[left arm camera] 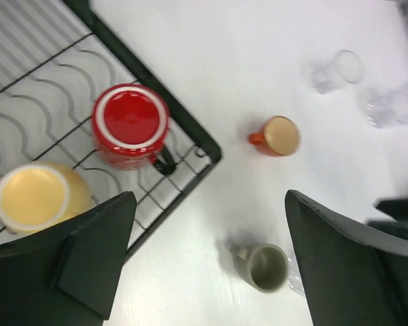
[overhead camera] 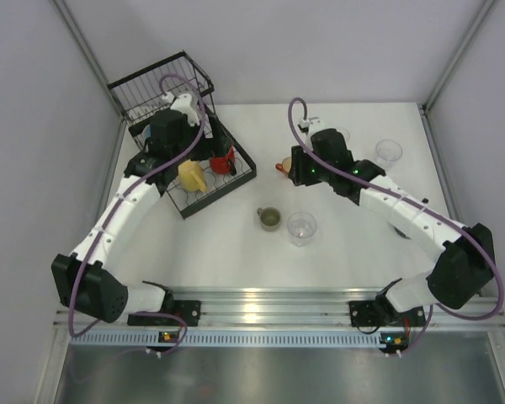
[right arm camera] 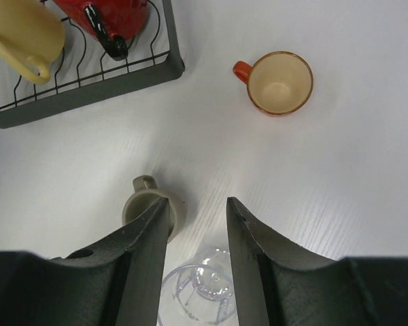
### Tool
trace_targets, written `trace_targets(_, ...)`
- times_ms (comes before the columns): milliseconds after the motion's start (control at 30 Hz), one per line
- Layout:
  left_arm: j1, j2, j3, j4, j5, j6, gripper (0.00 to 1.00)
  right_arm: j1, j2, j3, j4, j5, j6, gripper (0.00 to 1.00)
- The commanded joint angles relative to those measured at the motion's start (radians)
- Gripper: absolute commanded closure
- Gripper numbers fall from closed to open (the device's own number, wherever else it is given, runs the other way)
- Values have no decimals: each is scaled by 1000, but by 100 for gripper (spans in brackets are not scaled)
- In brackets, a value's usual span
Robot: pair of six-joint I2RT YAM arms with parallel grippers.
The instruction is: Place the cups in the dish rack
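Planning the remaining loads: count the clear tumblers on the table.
3. One tumbler beside the olive mug; two at the far right, beyond the orange mug. Others may be hidden.

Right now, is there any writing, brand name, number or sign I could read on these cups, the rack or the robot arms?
None can be read.
The red cup, yellow cup, orange cup, olive cup and clear tumblers are plain.
The dish rack is bare black wire.
The left arm and right arm show no legible label, only small coloured lights near their bases.
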Motion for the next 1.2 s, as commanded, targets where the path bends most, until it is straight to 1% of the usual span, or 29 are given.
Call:
trace_targets(0,1,-50,-1,13,265,-70,2,-48,-2,80,-76,28,9,60)
trace_targets(67,1,-56,-23,13,335,-96,2,-89,8,101,-121,9,40,60)
trace_targets(133,1,-75,-61,13,413,-98,2,-105,5,109,-182,44,87,60)
trace_targets(267,1,-160,-133,13,398,-81,2,-105,-18,114,-308,68,122,61)
trace_targets(333,1,-212,-164,12,398,-78,2,-105,-74,66,-311,34,121,60)
trace_targets(433,3,-257,-190,13,413,-78,2,-97,-148,12,-301,-78,107,60)
trace_targets(533,3,-276,-213,13,413,-82,2,-56,-159,-8,-365,-57,104,59)
trace_targets(567,1,-285,-213,13,421,-81,2,-42,-162,-24,-373,-17,101,58)
trace_targets(667,3,-303,-198,12,407,-72,3,-16,-182,-104,-350,-21,100,55)
trace_targets(767,6,-348,-157,9,288,-65,2,-16,-179,-141,-336,-12,90,54)
trace_targets(800,4,-369,-146,9,204,-70,2,-14,-171,-146,-327,-17,87,54)
trace_targets(900,6,-375,-100,10,134,-79,2,-14,-168,-150,-310,-41,67,53)
trace_targets(1000,4,-345,-63,9,134,-65,3,-13,-163,-155,-302,-28,47,53)
trace_targets(1167,4,-279,-46,12,234,-39,3,-14,-143,-183,-288,-27,17,52)
